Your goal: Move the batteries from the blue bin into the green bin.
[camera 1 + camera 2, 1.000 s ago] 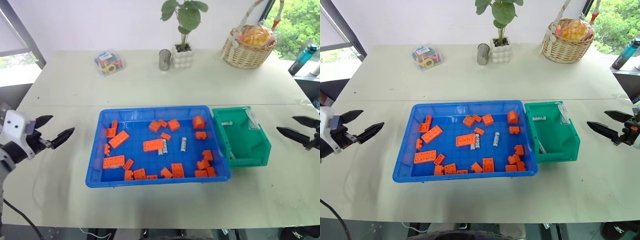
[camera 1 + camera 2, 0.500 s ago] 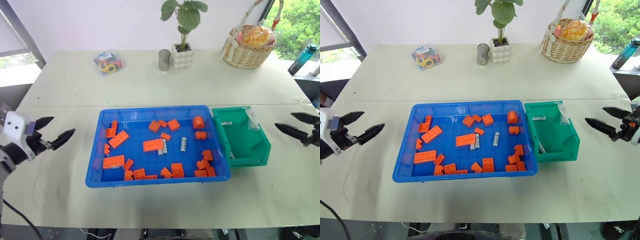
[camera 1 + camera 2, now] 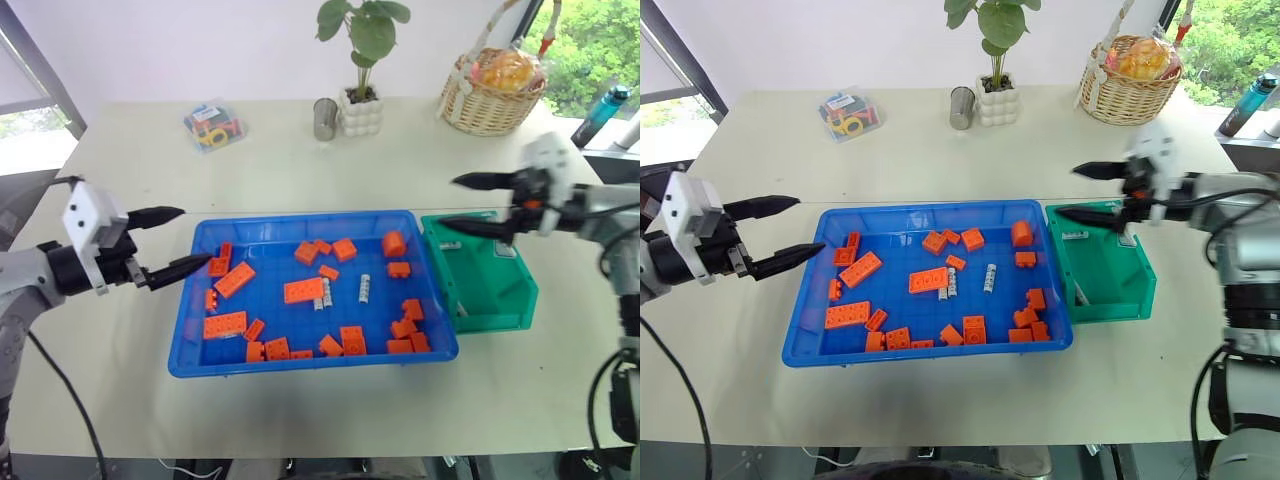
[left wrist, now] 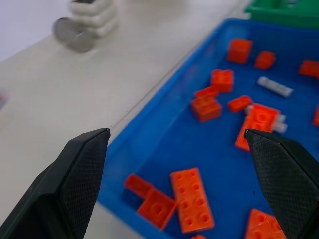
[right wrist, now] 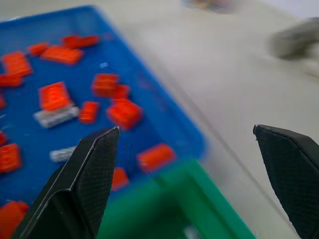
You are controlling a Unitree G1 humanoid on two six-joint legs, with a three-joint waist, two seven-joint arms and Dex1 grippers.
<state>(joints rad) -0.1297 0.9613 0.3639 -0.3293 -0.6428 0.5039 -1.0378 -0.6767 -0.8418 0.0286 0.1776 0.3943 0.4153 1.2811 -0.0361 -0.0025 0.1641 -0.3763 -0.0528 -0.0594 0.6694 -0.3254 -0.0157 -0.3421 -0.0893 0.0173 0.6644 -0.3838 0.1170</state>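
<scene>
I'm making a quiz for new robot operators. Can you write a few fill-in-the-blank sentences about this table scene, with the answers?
1. The green bin stands against the blue bin's ____ end.
2. The toy bricks in the blue bin are all ____.
3. The right hand hangs over the ____ bin.
4. The left hand, by the blue bin's left end, has its fingers ____.

Answers: right; orange; green; open

The blue bin (image 3: 200,352) looks like smooth, glossy plastic, and the green bin (image 3: 520,296) is plastic too, a bit duller. The orange bricks (image 3: 304,291) are shiny moulded plastic with studs. The batteries (image 3: 365,288) have a silvery, metallic-looking wrap. The table (image 3: 130,170) is a matt, pale, smooth surface. The basket (image 3: 490,110) is woven wicker, the cup (image 3: 325,119) looks like brushed metal. Finger pads (image 4: 82,172) look finely textured, matt black.
</scene>
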